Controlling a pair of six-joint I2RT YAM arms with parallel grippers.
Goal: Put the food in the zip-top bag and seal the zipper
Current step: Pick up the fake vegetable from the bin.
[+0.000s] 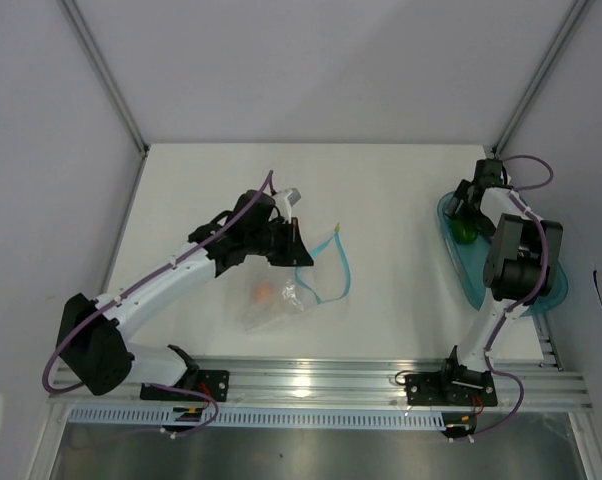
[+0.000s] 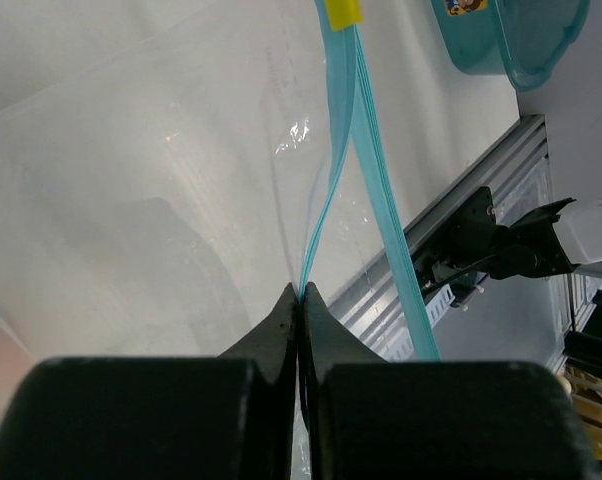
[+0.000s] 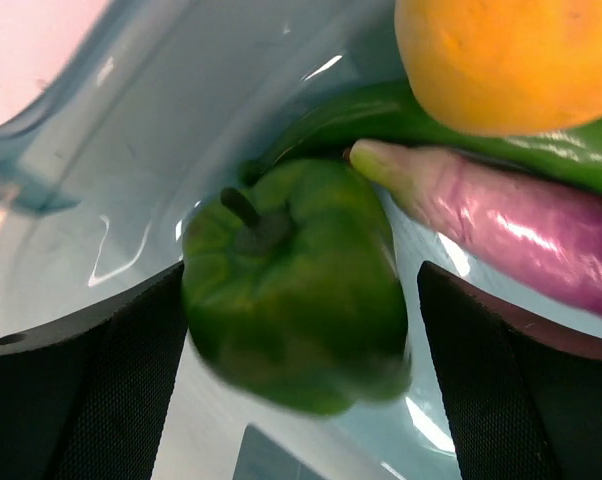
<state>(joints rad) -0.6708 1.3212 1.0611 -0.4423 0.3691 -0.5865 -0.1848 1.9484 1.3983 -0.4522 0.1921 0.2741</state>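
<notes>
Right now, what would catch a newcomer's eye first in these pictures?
The green pepper fills the right wrist view, lying in the teal tray between the fingers of the open right gripper, beside an eggplant. Mid-table, the left gripper is shut on one side of the teal zipper of the clear bag, whose mouth gapes open.

The top external camera looks steeply down from behind the near edge onto the whole table (image 1: 381, 190). The left wrist camera peers along the left gripper (image 2: 301, 295), very near the zip-top bag (image 2: 131, 200), facing the teal tray (image 2: 526, 55). The right wrist camera sits close inside that tray, facing the green bell pepper (image 3: 296, 280). Bag and tray also show overhead.
</notes>
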